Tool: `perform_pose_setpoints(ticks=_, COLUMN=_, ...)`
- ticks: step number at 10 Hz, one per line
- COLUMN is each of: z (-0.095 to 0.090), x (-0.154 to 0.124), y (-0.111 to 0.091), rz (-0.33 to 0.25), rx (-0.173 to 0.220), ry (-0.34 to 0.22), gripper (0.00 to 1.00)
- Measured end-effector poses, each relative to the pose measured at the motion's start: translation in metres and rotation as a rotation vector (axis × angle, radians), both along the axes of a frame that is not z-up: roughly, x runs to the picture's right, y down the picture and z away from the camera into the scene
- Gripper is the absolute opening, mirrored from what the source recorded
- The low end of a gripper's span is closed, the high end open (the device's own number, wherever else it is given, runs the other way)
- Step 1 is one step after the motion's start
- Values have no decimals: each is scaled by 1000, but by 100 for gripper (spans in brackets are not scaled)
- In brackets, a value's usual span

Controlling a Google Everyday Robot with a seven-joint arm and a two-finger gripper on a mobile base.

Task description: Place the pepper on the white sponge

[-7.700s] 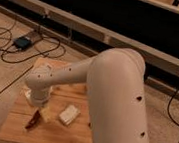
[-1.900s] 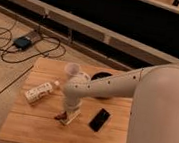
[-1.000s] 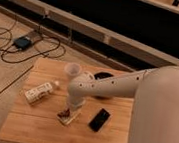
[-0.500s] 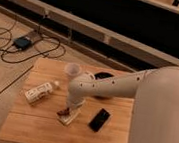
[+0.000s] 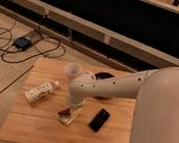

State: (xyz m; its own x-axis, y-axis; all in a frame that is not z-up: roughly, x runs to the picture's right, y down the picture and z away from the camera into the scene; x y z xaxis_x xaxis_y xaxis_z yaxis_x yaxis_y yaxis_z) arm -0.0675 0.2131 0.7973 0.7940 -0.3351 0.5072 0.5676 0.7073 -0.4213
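The pepper (image 5: 64, 113) lies on top of the white sponge (image 5: 67, 117), a dark red sliver across the sponge's far-left part, and the sponge sits flat on the wooden desk (image 5: 39, 126), roughly at its middle. From my station I see the end effector (image 5: 73, 105) directly above the sponge's far edge, pointing straight down from the arm's white wrist. Whether it is touching the pepper or the sponge I cannot tell, and I cannot tell how its jaws stand either, because the wrist housing covers them from this view.

Just to the right of the sponge, apart from it, lies a flat black phone (image 5: 99, 119), angled on the desk. To the left, well apart, a white labelled bottle (image 5: 40, 91) lies on its side with its cap toward the arm. Behind the wrist stands a pale cup (image 5: 71, 71), and a dark bowl (image 5: 103, 78) sits partly hidden by the forearm. Black cables (image 5: 5, 48) lie on the floor beyond the desk's left corner.
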Motion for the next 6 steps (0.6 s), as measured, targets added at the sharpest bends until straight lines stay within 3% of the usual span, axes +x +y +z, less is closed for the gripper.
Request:
perform_pose_setpoints(ticks=3, z=-5, x=1, y=-4, rz=9, rx=16, ry=-3, gripper=80)
perform_pose_setpoints(ticks=6, z=-19, x=0, y=-28, rz=24, rx=79, ry=-11, gripper=80)
